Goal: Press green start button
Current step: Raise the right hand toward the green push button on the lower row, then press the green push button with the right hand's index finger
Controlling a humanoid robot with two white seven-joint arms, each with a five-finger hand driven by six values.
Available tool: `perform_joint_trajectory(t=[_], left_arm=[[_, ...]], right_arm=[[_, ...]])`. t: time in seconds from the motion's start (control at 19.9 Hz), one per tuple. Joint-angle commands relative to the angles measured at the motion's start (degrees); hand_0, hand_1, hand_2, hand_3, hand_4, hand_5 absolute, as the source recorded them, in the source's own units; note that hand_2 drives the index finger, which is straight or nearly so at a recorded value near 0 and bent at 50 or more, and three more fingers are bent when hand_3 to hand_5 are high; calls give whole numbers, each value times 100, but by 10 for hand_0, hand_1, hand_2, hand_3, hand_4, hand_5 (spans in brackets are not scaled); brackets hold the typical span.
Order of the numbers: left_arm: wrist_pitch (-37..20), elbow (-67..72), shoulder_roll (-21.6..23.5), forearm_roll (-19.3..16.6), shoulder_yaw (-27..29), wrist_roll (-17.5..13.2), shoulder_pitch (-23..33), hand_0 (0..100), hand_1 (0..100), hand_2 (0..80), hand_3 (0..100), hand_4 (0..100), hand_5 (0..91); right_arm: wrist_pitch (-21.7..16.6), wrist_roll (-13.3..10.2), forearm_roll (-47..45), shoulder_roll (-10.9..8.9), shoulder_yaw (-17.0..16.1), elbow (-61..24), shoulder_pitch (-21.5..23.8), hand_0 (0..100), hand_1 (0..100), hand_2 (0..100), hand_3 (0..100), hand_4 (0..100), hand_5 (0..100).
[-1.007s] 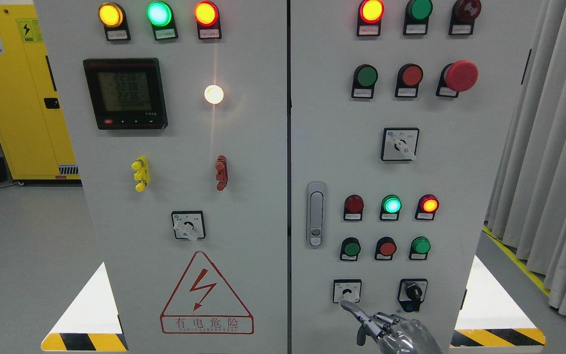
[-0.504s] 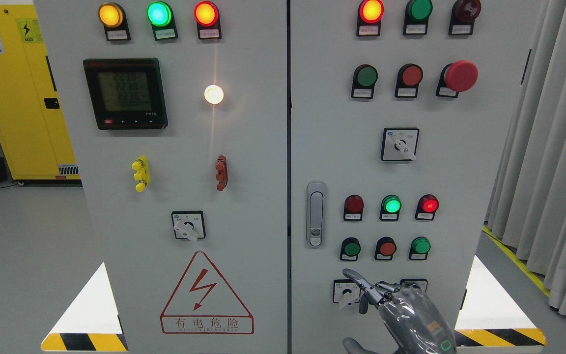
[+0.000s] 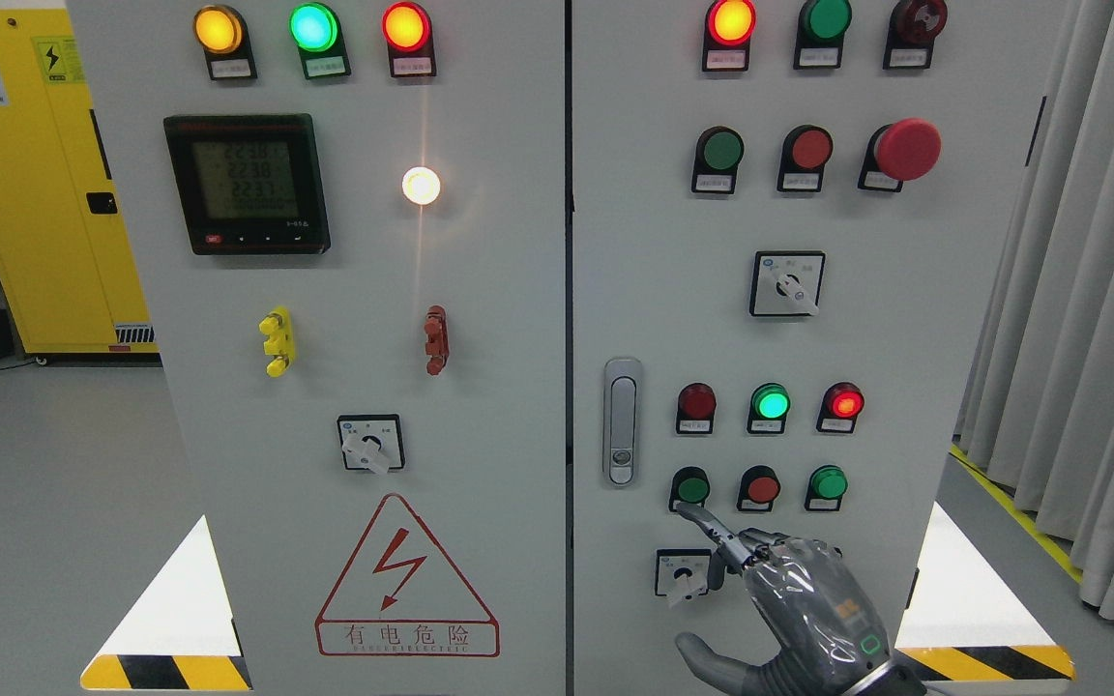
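Note:
A dark green push button [image 3: 690, 488] sits at the left of a row of three on the right cabinet door, with a red button [image 3: 762, 488] and a brighter green button [image 3: 828, 482] beside it. My right hand [image 3: 789, 599] rises from the bottom edge, index finger [image 3: 702, 520] stretched out and pointing up-left, its tip just below the dark green button. The other fingers are curled and the thumb sticks out low. The hand holds nothing and hides the black selector switch at the lower right. The left hand is out of view.
Above the button row are three indicator lamps [image 3: 771, 401]: dark red, lit green, lit red. A white rotary switch [image 3: 683, 572] sits under the finger. A door handle [image 3: 622, 420] is to the left. Grey curtains [image 3: 1079, 290] hang at the right, a yellow cabinet [image 3: 25, 184] at the far left.
My right hand has risen from the bottom edge, and its index fingertip has moved up from the white rotary switch to just under the dark green button. The right indicator lamp has gone from orange-red to red.

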Motion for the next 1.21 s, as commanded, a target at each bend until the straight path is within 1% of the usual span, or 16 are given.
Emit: perform_joint_trajectory(t=[0.0, 0.25, 0.76, 1.16], left_arm=[[0, -149, 0, 2, 0, -3, -184, 120, 556, 0, 0, 0, 0], [0, -149, 0, 2, 0, -3, -184, 120, 556, 0, 0, 0, 0], [0, -149, 0, 2, 0, -3, -184, 120, 556, 0, 0, 0, 0], [0, -149, 0, 2, 0, -3, -184, 120, 556, 0, 0, 0, 0]], right_arm=[[92, -3, -8, -9, -22, 429, -132, 263, 608, 0, 636, 636, 638], [127, -3, -34, 0, -40, 430, -238, 264, 606, 0, 632, 636, 637], [215, -3, -52, 0, -58, 535, -273, 268, 605, 0, 630, 637, 635], [215, -3, -69, 9, -75, 562, -317, 272, 604, 0, 631, 633, 633]])
